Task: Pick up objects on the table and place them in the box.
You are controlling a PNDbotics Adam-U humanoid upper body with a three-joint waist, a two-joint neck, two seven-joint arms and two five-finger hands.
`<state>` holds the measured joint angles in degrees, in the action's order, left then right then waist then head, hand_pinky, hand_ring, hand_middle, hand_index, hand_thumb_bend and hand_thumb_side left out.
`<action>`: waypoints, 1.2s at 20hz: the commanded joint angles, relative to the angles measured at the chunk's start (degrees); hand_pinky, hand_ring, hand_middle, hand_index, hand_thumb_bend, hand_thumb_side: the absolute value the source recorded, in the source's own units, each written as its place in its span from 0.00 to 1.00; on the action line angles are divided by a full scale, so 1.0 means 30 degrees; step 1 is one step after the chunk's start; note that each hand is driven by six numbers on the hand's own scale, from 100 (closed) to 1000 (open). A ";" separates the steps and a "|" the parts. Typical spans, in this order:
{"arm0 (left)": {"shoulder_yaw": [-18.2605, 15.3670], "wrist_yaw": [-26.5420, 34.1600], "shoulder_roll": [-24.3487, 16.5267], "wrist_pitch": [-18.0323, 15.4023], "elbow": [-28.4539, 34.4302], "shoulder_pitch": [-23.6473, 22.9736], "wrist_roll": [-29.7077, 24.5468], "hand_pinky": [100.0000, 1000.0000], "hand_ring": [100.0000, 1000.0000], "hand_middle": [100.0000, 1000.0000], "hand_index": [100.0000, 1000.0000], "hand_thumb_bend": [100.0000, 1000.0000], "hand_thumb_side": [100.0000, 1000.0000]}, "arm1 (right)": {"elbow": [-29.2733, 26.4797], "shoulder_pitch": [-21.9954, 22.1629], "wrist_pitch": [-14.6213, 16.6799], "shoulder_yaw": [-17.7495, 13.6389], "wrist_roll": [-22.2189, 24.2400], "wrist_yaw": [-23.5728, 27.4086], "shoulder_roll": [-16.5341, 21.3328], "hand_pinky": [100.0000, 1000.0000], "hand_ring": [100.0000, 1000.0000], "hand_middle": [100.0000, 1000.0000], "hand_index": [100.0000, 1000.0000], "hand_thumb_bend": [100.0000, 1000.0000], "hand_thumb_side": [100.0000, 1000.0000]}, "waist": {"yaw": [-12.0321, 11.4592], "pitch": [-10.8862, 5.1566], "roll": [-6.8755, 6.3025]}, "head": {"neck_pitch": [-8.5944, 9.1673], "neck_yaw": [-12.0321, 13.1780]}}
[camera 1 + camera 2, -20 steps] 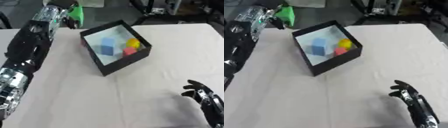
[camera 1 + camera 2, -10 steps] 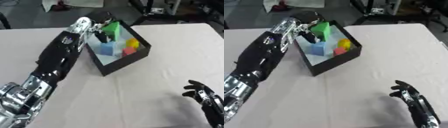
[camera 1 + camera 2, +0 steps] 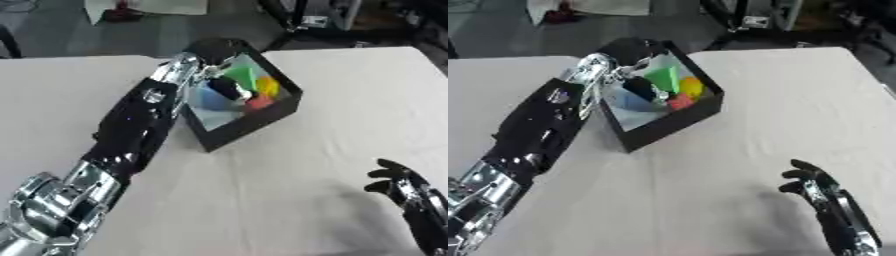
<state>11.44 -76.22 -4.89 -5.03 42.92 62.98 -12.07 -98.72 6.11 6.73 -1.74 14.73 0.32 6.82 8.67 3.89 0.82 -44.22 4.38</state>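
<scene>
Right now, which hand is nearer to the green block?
Left. The left hand is reaching into the box, right beside the green block. The right hand rests near the lower right corner of the table, far from the box.

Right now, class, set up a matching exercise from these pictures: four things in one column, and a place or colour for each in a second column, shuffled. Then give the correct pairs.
Column 1
1. left hand
2. right hand
3. green block
4. box

Column 2
A. bright green, inside the box
B. black walls, on the white table
C. reaching into the box
D. near the lower right corner, over the table

Pairs: 1-C, 2-D, 3-A, 4-B
</scene>
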 commanded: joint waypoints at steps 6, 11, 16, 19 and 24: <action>-0.1499 0.2239 -0.2887 0.0433 0.3524 -0.0053 0.2252 0.74 0.68 0.75 0.88 0.14 0.87 | -0.0305 0.0019 0.0032 -0.0160 -0.0054 0.0061 0.0354 0.74 0.57 0.62 0.82 0.00 0.72 | -0.0296 -0.0682 0.0225 | 0.0035 -0.0051; -0.3337 0.3790 -0.4333 0.0112 0.6042 -0.2184 0.3801 0.67 0.58 0.64 0.83 0.01 0.86 | -0.0317 0.0069 0.0038 -0.0306 -0.0176 -0.0066 0.0245 0.74 0.57 0.62 0.82 0.00 0.73 | -0.0744 -0.0594 0.0193 | 0.0035 0.0078; -0.4368 1.0636 -0.4664 0.1908 1.2360 -0.8879 0.6620 0.63 0.54 0.58 0.81 0.00 0.90 | -0.0400 -0.0011 0.0088 -0.0417 -0.0305 -0.0093 0.0227 0.74 0.57 0.62 0.82 0.00 0.73 | -0.0854 -0.0421 0.0155 | 0.0035 0.0280; -0.4304 1.7793 -0.5198 0.3250 1.5299 -1.2644 0.7963 0.62 0.53 0.57 0.80 0.00 0.94 | -0.0426 0.0011 0.0116 -0.0458 -0.0323 -0.0098 0.0250 0.74 0.57 0.62 0.82 0.00 0.73 | -0.0963 -0.0407 0.0157 | 0.0035 0.0312; -0.4242 2.1024 -0.4347 0.3682 1.6523 -1.5215 0.8741 0.61 0.52 0.56 0.80 0.00 0.96 | -0.0465 -0.0024 0.0185 -0.0464 -0.0379 -0.0016 0.0237 0.74 0.57 0.62 0.82 0.00 0.71 | -0.1074 -0.0431 0.0233 | 0.0035 0.0382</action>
<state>-1.00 -15.25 -17.82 5.78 90.50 16.83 13.44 -98.75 6.54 7.17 -2.82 13.76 0.27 6.81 5.47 3.66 0.84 -44.22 5.32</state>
